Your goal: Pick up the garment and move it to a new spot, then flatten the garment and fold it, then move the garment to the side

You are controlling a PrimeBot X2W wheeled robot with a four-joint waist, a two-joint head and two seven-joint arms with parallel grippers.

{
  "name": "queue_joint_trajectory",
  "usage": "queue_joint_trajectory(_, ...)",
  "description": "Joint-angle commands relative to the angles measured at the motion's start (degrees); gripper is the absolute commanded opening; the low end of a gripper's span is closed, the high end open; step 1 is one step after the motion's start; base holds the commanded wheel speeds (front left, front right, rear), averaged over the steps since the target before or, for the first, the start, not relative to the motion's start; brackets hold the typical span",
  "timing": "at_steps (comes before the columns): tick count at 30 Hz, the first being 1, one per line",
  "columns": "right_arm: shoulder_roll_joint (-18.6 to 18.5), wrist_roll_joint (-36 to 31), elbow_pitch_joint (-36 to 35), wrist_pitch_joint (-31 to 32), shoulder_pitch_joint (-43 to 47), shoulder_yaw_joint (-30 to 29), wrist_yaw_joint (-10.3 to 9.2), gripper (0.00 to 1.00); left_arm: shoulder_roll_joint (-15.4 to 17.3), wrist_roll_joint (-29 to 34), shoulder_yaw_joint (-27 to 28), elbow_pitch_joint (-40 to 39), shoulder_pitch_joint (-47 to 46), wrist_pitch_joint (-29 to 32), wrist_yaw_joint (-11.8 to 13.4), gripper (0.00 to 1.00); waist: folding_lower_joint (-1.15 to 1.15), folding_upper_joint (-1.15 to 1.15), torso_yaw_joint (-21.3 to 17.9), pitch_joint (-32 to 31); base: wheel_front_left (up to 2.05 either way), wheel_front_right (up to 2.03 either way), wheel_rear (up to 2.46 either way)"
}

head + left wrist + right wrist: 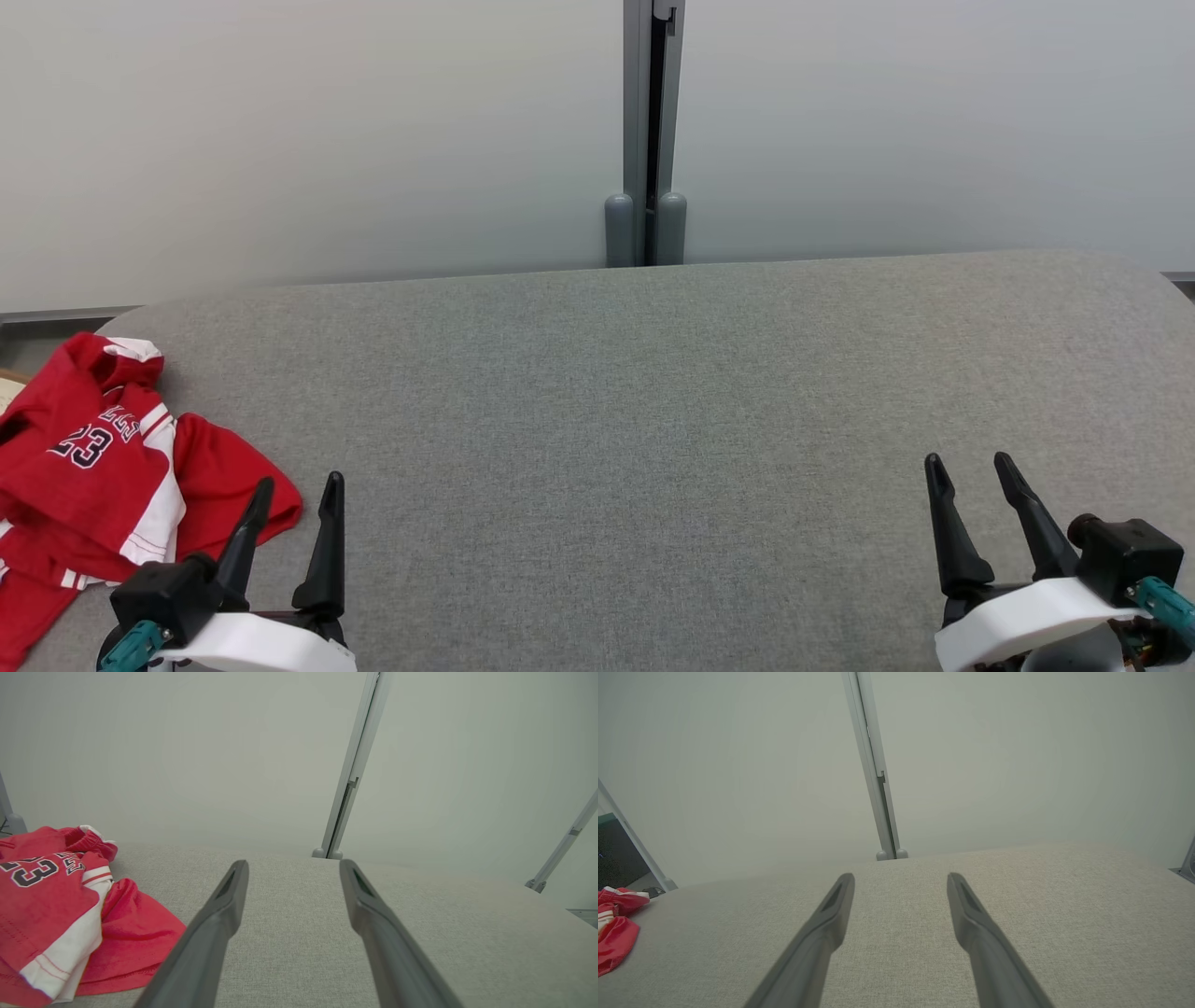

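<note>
1. The garment [103, 467], a red jersey with white side panels and the number 23, lies crumpled at the lower left of the head view. It sits at the left end of the grey desk [653, 420], and part of it runs off the frame's left edge.
2. By my judgement no step of the task is done. The jersey is bunched and nothing grips it, so the pick-up, move, flattening, folding and setting aside all remain.
3. The left gripper [299, 483] sits at the bottom left of the head view, just beside the garment's right-hand flap. Its fingers are spread apart and hold nothing.
4. The right gripper [968, 462] is at the bottom right, well apart from the garment. Its fingers are likewise parted and empty, above bare desk.
5. The wide grey stretch between the two grippers looks a likely new spot for the jersey.
6. In the head view one left finger overlaps the edge of the cloth. The left wrist view shows the fingertips aimed at bare desk, with the garment [51, 914] off at the lower left, and its stitching and ribbed edge show plainly there.
7. In the right wrist view the garment [614, 933] is a small red scrap at the far left edge. The head view takes in both grippers, the jersey and the grey post [646, 140] at top centre together.
</note>
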Motion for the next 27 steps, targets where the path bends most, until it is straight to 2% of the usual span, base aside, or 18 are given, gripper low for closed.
queue_joint_trajectory(1, -0.1, -1.6, -0.2, -0.4, 0.3, 0.1, 0.0, 1.0, 0.5, 1.6, 0.0, -0.1, 0.0, -0.5, 0.3, 1.0, 0.0, 0.0, 0.0, -0.1, 0.0, 0.0, 0.0)
queue_joint_trajectory(27, 1.4, -9.7, 0.4, -1.1, 1.7, -0.5, 0.0, 1.0, -0.5, 10.6, 0.2, 5.7, 0.3, -3.4, 0.3, 1.0, 0.0, 0.0, 0.2, -1.2, 0.0, 0.0, 0.0)
